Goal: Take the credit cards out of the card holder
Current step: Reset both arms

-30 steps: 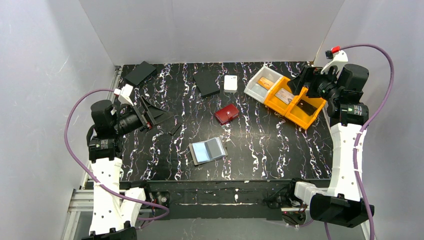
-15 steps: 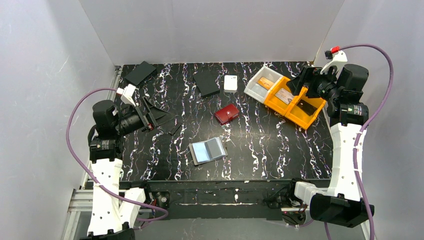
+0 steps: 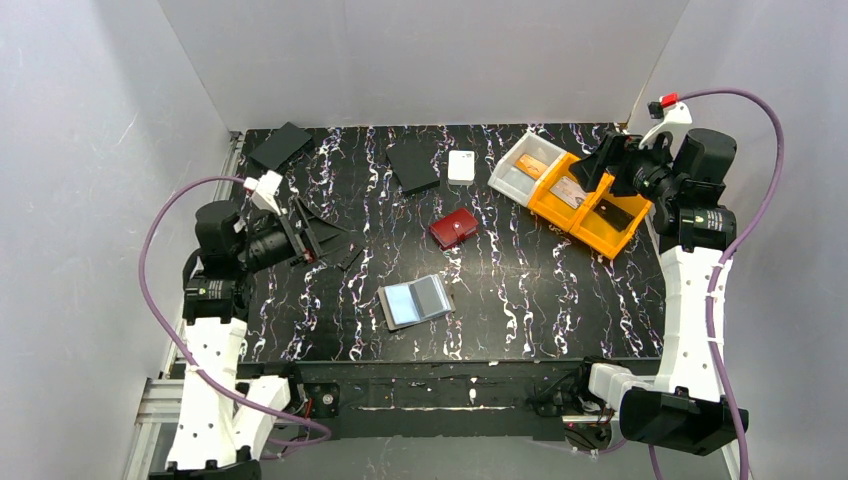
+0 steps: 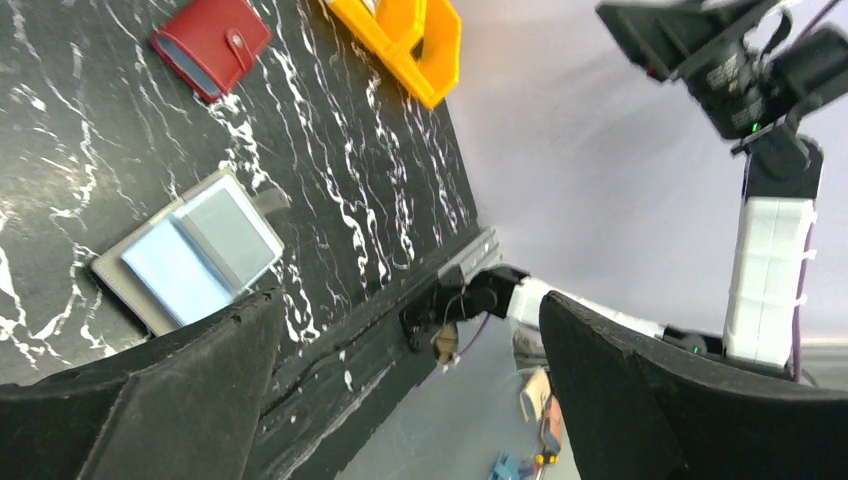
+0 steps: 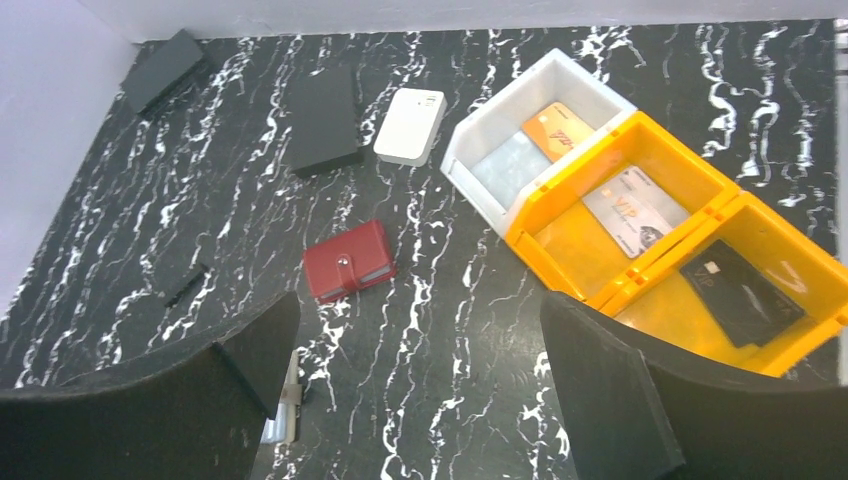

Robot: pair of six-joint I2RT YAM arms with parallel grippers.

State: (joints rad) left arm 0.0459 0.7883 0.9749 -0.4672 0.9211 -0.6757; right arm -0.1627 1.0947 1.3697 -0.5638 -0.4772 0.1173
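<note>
The grey card holder lies open and flat near the table's front middle. A light blue card fills its left half, and the right half looks grey. The left wrist view shows the holder and the blue card just past one finger. An orange card lies in the white bin. My left gripper hovers open at the left, well clear of the holder. Over the yellow bins at the right, my right gripper is open too. Neither gripper holds anything.
A dark red case sits shut mid-table. Behind it are a white box and two flat black squares. A white bin and joined yellow bins with a silver and a black card stand back right. A small black strip lies by the left gripper.
My left arm has shifted a little to the right, toward the table's middle, still open. The right arm and the objects have not moved.
</note>
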